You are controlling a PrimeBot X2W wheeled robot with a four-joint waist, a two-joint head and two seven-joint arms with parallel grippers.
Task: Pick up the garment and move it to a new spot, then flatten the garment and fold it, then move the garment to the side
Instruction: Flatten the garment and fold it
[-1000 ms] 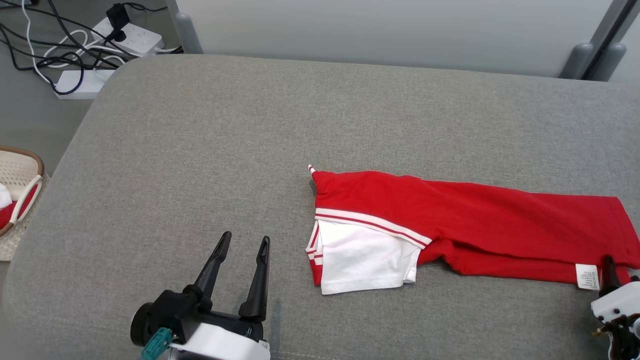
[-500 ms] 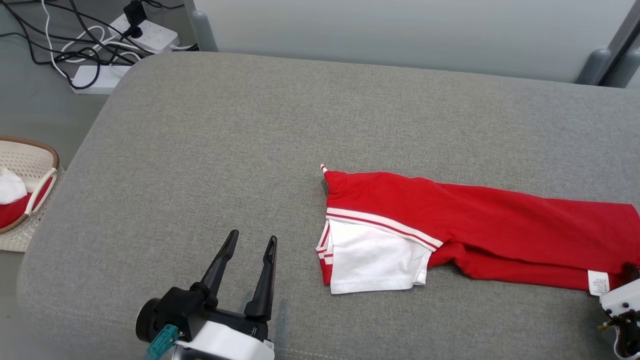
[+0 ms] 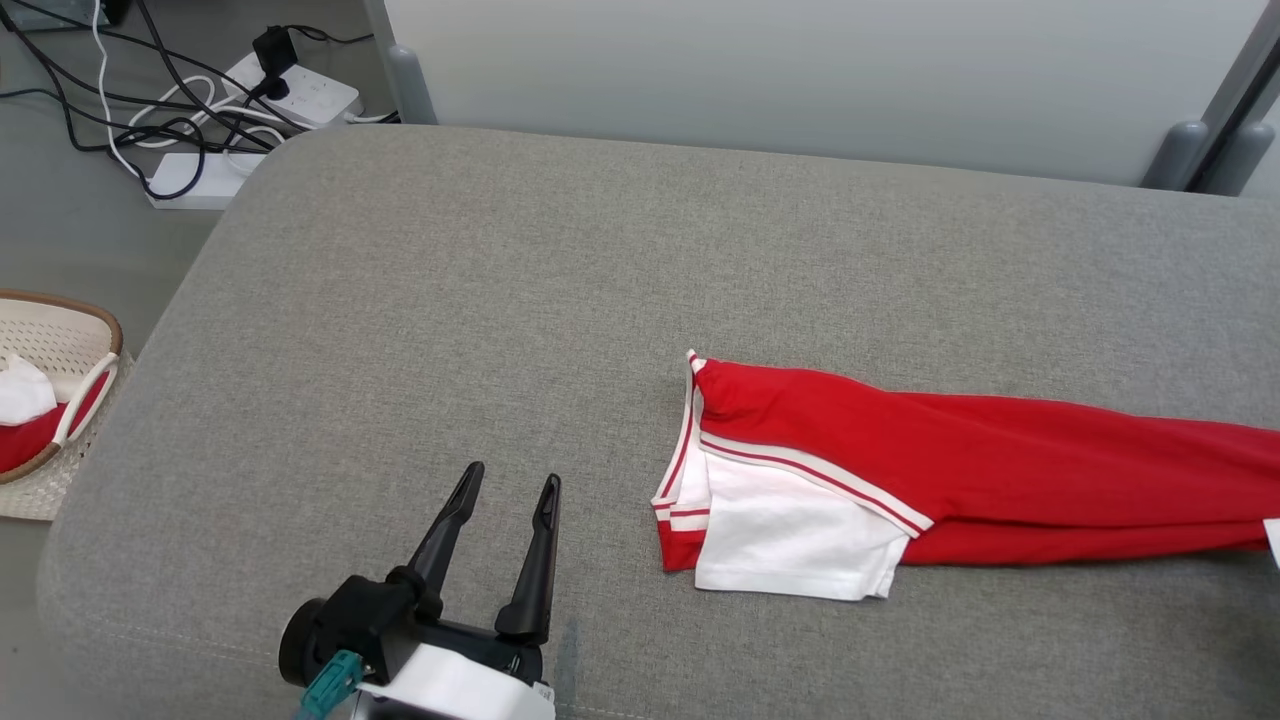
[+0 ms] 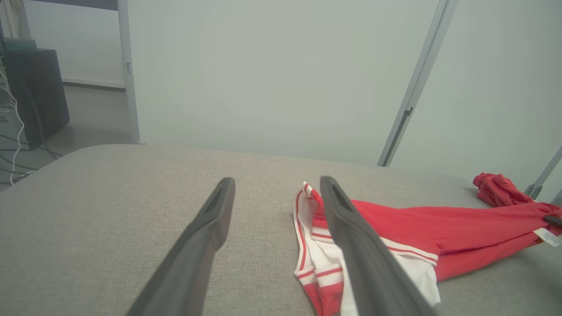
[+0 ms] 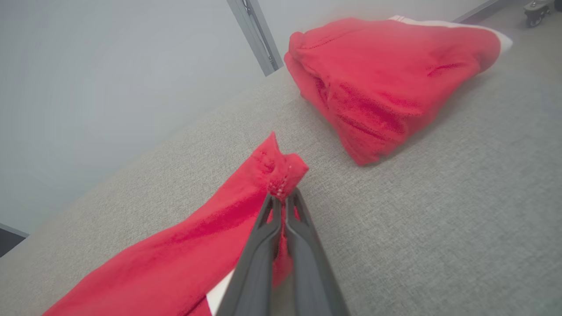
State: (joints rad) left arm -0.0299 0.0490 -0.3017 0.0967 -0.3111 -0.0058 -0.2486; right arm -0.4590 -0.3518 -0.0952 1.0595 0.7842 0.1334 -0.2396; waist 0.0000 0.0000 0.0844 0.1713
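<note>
Head view: the garment (image 3: 950, 460), red with white striped trim and a white panel, lies stretched out on the right half of the grey cushion (image 3: 450, 300), its long red part running off the right edge. The left claw (image 3: 512, 475) hovers over the near left of the cushion, well apart from the garment, fingers moderately spread and holding nothing. A woven basket (image 3: 95, 320) sits on the floor at the far left edge, and power strips (image 3: 300, 85) with cables lie beyond the cushion's far left corner.

Left wrist view: the left claw (image 4: 276, 180) stands parted and empty above the cushion (image 4: 109, 210). The garment (image 4: 439, 224) lies to its right.

Right wrist view: the right claw (image 5: 283, 197) is pinched tight on a bunched red end of the garment (image 5: 175, 254). A separate red heap (image 5: 386, 74) rests on the cushion (image 5: 439, 210) beyond it.
</note>
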